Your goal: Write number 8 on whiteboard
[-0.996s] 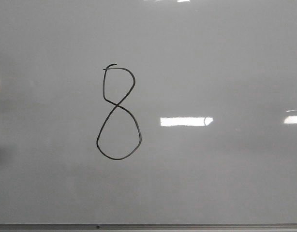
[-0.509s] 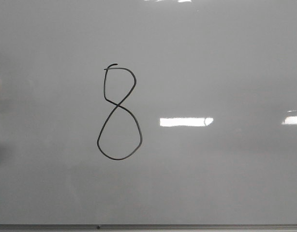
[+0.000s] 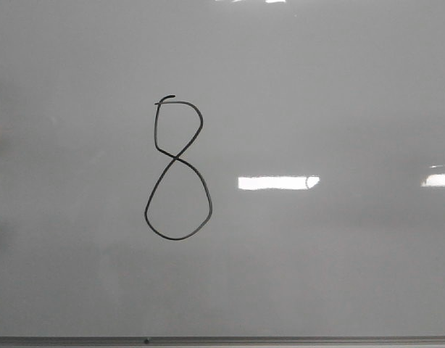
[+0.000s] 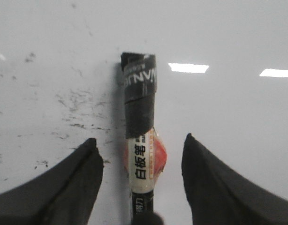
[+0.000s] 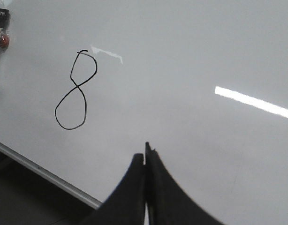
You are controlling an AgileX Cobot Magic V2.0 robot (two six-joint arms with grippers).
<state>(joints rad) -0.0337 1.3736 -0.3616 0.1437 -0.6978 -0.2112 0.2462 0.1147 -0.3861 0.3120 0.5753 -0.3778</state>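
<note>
board (image 3: 338, 87) fills front view, metal edge along bottom | 8 (image 3: 177, 168) left of centre, well clear of edges | left claw (image 4: 140, 154) spread wide, marker (image 4: 140, 122) between fingers, neither touching it | right claw (image 5: 145, 161) clenched, empty, over bare board right of 8

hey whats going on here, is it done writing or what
A black number 8 is already drawn on the whiteboard, both loops closed. In the left wrist view, the left end effector is open around a marker that lies between its fingers; whether they touch it cannot be told. The right end effector is shut and empty, apart from the figure. The writing looks finished.
</note>
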